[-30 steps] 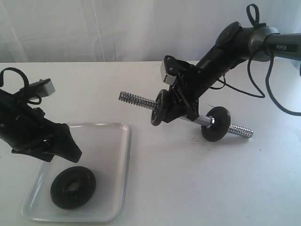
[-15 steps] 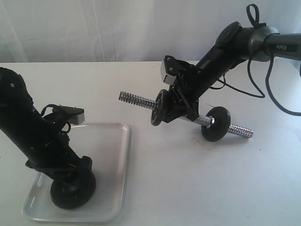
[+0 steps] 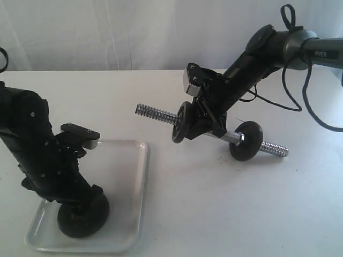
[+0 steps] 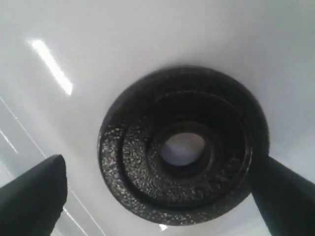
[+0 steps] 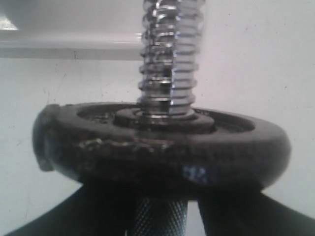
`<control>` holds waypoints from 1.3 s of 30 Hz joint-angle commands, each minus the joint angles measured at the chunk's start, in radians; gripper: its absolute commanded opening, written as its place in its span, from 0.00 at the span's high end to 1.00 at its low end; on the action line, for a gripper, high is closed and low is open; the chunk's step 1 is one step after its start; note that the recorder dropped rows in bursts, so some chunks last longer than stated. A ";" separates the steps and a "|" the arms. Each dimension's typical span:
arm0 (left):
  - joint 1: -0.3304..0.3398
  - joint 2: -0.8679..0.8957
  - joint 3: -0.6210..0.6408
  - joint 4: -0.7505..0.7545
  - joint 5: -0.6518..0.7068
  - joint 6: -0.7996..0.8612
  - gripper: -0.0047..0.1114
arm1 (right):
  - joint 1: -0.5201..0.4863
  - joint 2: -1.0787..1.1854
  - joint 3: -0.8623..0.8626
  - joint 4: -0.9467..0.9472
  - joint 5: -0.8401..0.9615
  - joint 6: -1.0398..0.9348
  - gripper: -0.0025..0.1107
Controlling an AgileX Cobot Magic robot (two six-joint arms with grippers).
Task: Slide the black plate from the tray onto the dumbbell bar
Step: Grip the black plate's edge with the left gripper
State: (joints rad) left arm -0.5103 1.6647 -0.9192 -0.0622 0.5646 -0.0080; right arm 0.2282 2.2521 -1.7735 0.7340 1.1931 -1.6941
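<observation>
Left claw (image 4: 157, 169) gapes wide over the black plate (image 4: 133, 157) in the tray (image 3: 126, 171); centre it, then pinch the rim squarely. Right claw (image 3: 210, 126) grips the dumbbell bar (image 3: 153, 113).

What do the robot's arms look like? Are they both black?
Mostly, yes. The left arm is chunky and black. The right arm is black with a grey tube marked PIPER. Black cables loop off it, and a small silver-faced box sits near its wrist.

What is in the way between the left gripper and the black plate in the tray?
Nothing visible. The left gripper has its open fingers on either side of the black plate, which lies flat and uncovered in the tray.
</observation>
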 commanded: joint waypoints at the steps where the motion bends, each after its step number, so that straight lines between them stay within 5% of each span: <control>1: -0.038 0.000 -0.001 0.016 0.004 -0.033 0.06 | -0.008 -0.037 -0.016 0.057 0.028 0.000 0.98; 39: -0.060 0.115 0.001 0.012 -0.001 -0.037 0.06 | -0.008 -0.037 -0.016 0.057 0.028 0.000 0.98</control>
State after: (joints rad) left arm -0.5663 1.7453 -0.9345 -0.0466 0.5265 -0.0452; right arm 0.2282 2.2521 -1.7735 0.7340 1.1931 -1.6941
